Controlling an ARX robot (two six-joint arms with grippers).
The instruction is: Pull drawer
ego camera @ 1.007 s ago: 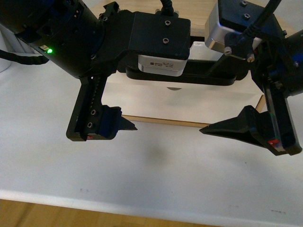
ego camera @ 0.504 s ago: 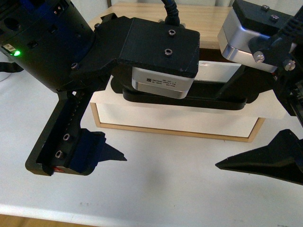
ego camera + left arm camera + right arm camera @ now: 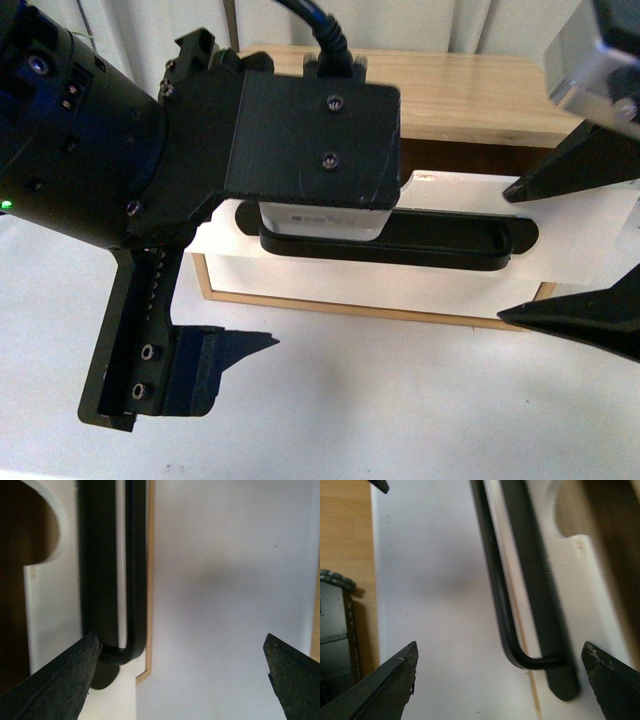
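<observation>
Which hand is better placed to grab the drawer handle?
Probably the right hand: open, with the black handle near the middle of its grip. The left hand is open, but the handle sits at one edge of its grip.

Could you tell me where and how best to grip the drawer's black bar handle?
Probably the bar handle along its straight span, approached from the front of the drawer with one finger above, one below: it runs horizontally and stands off the white front on bent ends, leaving a gap behind.

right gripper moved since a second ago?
Yes. The right gripper has shifted rightward against the handle of the drawer, its lower fingertip nearer the handle's right end.
</observation>
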